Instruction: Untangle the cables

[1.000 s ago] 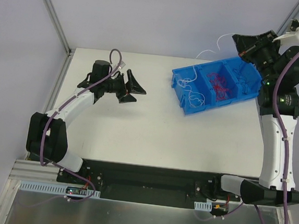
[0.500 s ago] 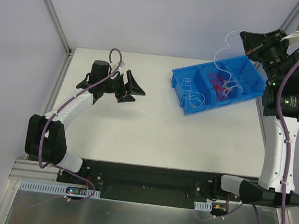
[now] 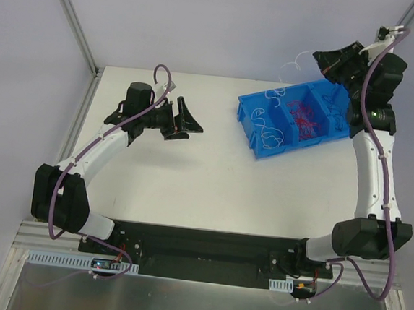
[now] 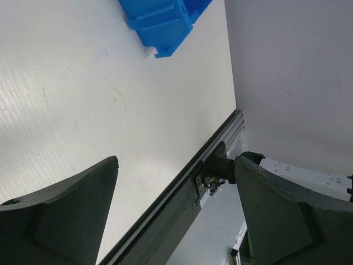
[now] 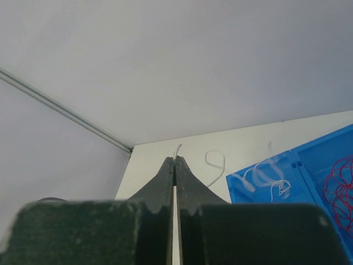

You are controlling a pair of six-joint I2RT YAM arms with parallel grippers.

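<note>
Nearest on the table, at about 10 o'clock in the top view, the left gripper hovers with its dark, wedge-shaped fingers spread wide and nothing between them; it has hardly shifted over the last second. Farther out at 1 to 2 o'clock sits the blue bin, hard moulded plastic with three compartments. The red cables lie in a curly knot in the middle one, and pale strands loop in the one at its 9 o'clock end. Farthest out, the right gripper is pinched flat on a white cable, whose tip pokes out past the fingertips in the wrist view. This is where the change is. A second ago that claw was already high, beyond the bin's far rim; half a second ago it had risen, with the strand hanging into the middle and right compartments. Now it has swung toward 9 o'clock, beyond the bin's far rim, and the wire trails in loose coils toward the 9 o'clock compartment. By my reading, one white strand is being drawn clear of the red tangle and carried to a compartment of its own — sorting is underway, with most of the red still bunched. The wire is hair-thin, springy and holds its curl; whether its tail still snags the red knot is too fine to tell.
</note>
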